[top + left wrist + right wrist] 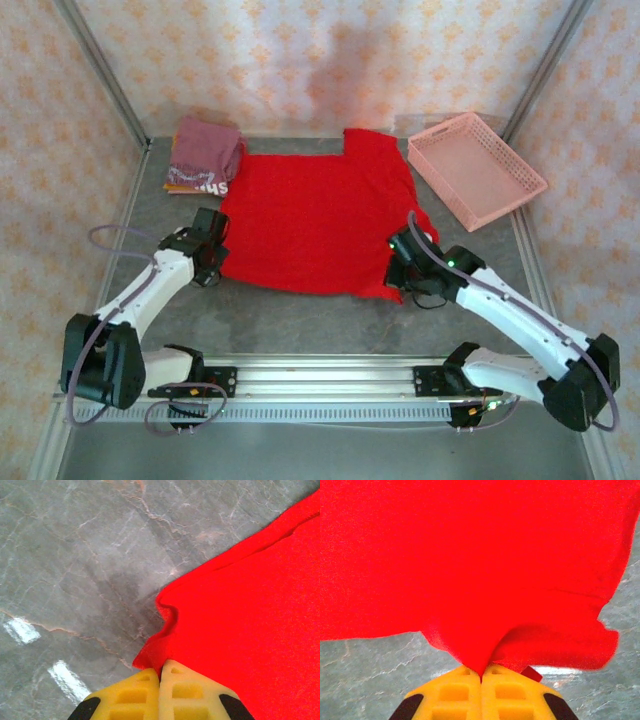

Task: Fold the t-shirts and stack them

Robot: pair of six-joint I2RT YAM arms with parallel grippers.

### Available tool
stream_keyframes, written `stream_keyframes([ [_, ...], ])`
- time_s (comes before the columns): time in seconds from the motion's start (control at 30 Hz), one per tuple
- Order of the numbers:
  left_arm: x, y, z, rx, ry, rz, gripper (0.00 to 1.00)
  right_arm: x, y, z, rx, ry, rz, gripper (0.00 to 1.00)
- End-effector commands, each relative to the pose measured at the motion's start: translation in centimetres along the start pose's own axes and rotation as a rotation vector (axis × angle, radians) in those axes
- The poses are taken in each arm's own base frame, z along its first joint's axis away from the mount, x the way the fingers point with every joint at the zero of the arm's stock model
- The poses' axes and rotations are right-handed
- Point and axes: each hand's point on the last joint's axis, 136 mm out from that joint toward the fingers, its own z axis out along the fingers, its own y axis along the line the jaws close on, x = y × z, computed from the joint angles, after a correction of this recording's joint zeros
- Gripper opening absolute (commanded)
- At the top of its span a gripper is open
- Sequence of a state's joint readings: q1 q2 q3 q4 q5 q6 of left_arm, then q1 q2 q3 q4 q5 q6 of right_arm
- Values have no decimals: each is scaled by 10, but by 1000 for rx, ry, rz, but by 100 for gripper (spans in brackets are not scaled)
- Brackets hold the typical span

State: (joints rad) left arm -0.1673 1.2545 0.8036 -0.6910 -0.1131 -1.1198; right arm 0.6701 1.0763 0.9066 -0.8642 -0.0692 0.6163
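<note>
A bright red t-shirt (315, 215) lies spread on the grey table. At its left edge my left gripper (208, 262) is shut on a pinch of the red cloth (210, 630); the yellow fingers (185, 692) meet with fabric between them. My right gripper (405, 277) is shut on the shirt's near right corner, and the red cloth (470, 570) hangs lifted off the table from its yellow fingers (455, 692). A folded maroon-pink t-shirt (205, 148) with white lettering sits on an orange one (185, 187) at the back left.
A pink plastic lattice basket (475, 168) stands at the back right, next to the shirt's right sleeve. Metal frame posts (105, 75) rise at both back corners. Bare grey tabletop (300, 320) lies between the shirt and the arm bases.
</note>
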Motion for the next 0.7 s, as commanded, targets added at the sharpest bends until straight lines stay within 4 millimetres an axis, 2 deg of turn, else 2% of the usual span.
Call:
stream_keyframes([
  [0.0,-11,2,2,-49,-34,32,0,-30,12,-8,-18,-68,-69,0],
  [0.27,-11,-9,10,-57,-21,42,0,-61,20,0,-9,-67,-105,0],
  [0.43,-19,-19,9,-57,-40,44,0,-79,24,-3,-9,-83,-140,0],
  [0.67,-33,-26,10,-83,-70,9,0,-95,15,1,47,-85,-165,0],
])
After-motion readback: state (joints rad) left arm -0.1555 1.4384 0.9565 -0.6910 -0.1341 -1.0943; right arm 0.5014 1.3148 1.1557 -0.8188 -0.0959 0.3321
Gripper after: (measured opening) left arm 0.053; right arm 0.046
